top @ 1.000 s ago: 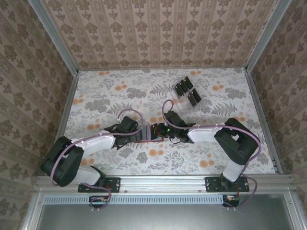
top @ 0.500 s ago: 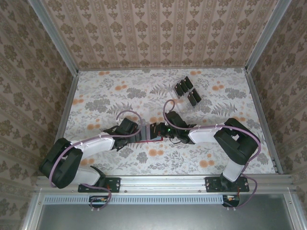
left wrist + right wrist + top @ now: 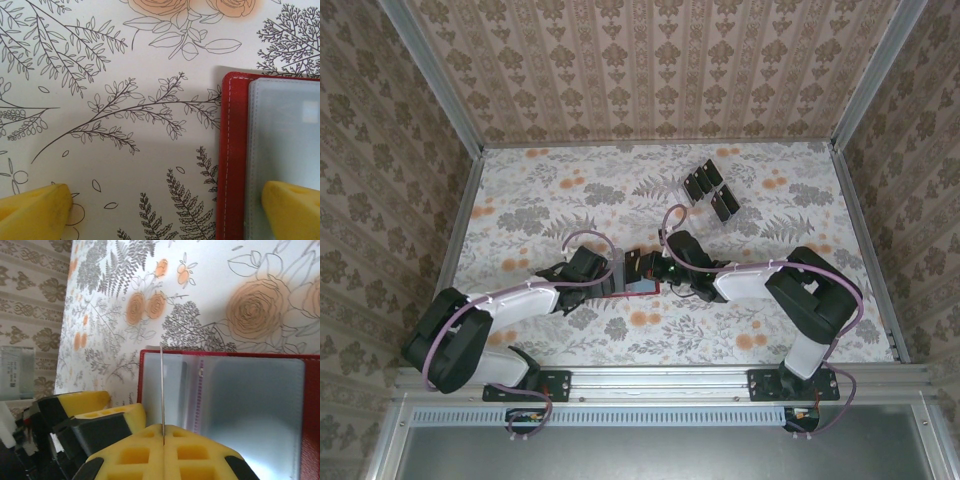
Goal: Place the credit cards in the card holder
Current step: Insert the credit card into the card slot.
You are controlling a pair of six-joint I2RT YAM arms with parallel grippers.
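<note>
The card holder (image 3: 638,286) lies open on the table, a red wallet with a greyish inside (image 3: 250,400). My right gripper (image 3: 163,430) is shut on a credit card (image 3: 161,385) seen edge-on, held tilted over the holder's right half. My left gripper (image 3: 162,212) is open and straddles the holder's red edge (image 3: 232,150): one fingertip (image 3: 292,210) is over the grey inside, the other (image 3: 35,210) over the bare table. In the top view the left gripper (image 3: 605,275) and right gripper (image 3: 655,268) meet at the holder. More black credit cards (image 3: 710,192) stand in a clear rack.
The clear slotted rack (image 3: 705,178) stands behind the right arm, towards the back of the floral table (image 3: 540,200). Patterned walls (image 3: 640,70) enclose the table at the back and both sides. The left gripper's yellow fingers (image 3: 75,405) sit close beside the right gripper.
The right gripper has shifted slightly towards the back with the card, uncovering more of the holder's grey inside. The left arm has stayed almost still beside the holder.
</note>
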